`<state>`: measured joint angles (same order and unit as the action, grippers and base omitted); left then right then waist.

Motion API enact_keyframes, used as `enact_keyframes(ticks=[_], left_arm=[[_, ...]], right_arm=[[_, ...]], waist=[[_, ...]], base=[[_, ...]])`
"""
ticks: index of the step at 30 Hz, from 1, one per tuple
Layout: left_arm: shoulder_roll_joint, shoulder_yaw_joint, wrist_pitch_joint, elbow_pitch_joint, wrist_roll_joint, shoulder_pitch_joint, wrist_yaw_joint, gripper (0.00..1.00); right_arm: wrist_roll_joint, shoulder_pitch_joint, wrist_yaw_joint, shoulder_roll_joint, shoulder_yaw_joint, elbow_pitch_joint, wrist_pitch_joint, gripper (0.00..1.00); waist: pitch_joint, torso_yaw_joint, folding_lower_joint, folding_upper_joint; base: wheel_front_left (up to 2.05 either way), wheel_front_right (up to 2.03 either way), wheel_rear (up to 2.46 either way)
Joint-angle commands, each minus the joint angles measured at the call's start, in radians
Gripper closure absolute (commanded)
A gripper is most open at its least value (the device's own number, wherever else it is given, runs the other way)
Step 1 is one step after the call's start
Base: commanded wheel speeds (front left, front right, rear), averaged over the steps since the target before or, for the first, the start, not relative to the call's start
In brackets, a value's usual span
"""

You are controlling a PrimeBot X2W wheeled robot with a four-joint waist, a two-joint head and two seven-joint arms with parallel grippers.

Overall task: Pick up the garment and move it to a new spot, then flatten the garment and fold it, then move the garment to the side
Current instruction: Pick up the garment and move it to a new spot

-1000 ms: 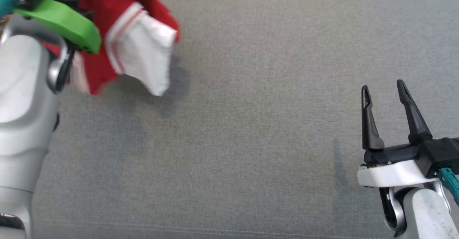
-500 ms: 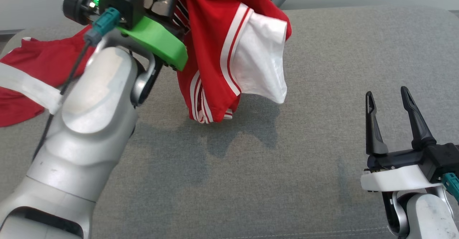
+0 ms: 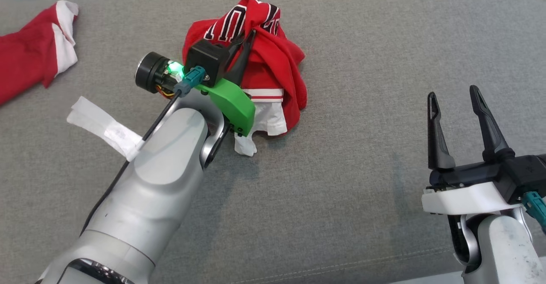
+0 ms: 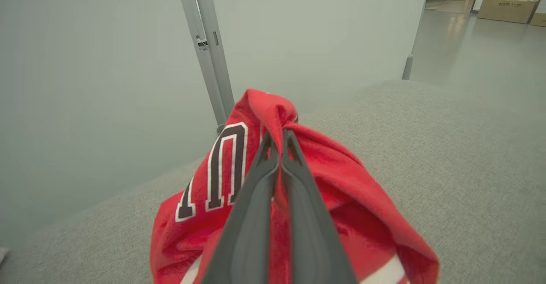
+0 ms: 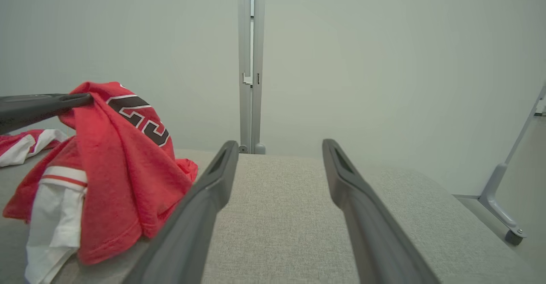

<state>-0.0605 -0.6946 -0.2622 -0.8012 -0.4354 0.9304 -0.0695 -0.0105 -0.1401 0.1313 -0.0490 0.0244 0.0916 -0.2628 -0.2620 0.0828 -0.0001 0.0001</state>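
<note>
table (image 3: 367,215): grey fabric top
red-and-white cloth (image 3: 30,58): upper left, lying crumpled
metal post (image 5: 251,62): upright, top centre
cardboard box (image 4: 509,7): upper right corner

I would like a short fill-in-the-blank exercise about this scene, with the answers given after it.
1. The left gripper is ___ on the garment.
2. The right gripper is ___ and holds nothing.
3. The garment's main colour is ___.
4. The garment lies bunched on a ___ cushion.
Answers: shut; open; red; grey.
</note>
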Motion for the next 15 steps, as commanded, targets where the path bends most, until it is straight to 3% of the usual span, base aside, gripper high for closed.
enact_keyframes(ticks=[1, 8, 9, 10, 11, 12, 15], left_arm=[[0.004, -0.007, -0.003, -0.012, 0.006, -0.029, -0.005, 1.0], [0.009, -0.026, -0.003, 0.019, -0.027, -0.091, -0.002, 1.0], [0.009, -0.036, -0.003, 0.029, -0.035, -0.102, 0.002, 0.92], [0.008, -0.044, -0.003, 0.041, -0.044, -0.112, 0.005, 0.71], [0.008, -0.051, -0.003, 0.055, -0.049, -0.122, 0.008, 0.23], [0.008, -0.06, -0.003, 0.07, -0.057, -0.132, 0.01, 0.0], [0.008, -0.066, -0.003, 0.112, -0.077, -0.157, 0.024, 0.0]], right_arm=[[-0.01, -0.014, -0.001, -0.003, -0.001, -0.003, -0.003, 0.0], [-0.015, -0.005, -0.001, -0.003, -0.004, -0.012, -0.003, 0.0], [-0.016, -0.002, -0.001, -0.003, -0.004, -0.015, -0.003, 0.0], [-0.018, 0.0, -0.001, -0.003, -0.004, -0.017, -0.003, 0.0], [-0.017, 0.003, -0.001, -0.003, -0.005, -0.018, -0.003, 0.0], [-0.016, 0.005, -0.001, -0.003, -0.004, -0.02, -0.003, 0.0], [-0.015, 0.01, -0.001, -0.003, -0.005, -0.025, -0.003, 0.0]], waist=[[-0.039, 0.041, 0.0001, -0.0001], [-0.029, 0.049, 0.0001, -0.0001], [-0.025, 0.047, 0.0001, -0.0001], [-0.018, 0.044, 0.0001, -0.0001], [-0.012, 0.042, 0.0001, -0.0001], [-0.006, 0.038, 0.0001, -0.0001], [0.013, 0.025, 0.0001, -0.0001]], base=[[0.0, 0.0, 0.0], [0.0, 0.0, 0.0], [0.0, 0.0, 0.0], [0.0, 0.0, 0.0], [0.0, 0.0, 0.0], [0.0, 0.0, 0.0], [0.0, 0.0, 0.0]])
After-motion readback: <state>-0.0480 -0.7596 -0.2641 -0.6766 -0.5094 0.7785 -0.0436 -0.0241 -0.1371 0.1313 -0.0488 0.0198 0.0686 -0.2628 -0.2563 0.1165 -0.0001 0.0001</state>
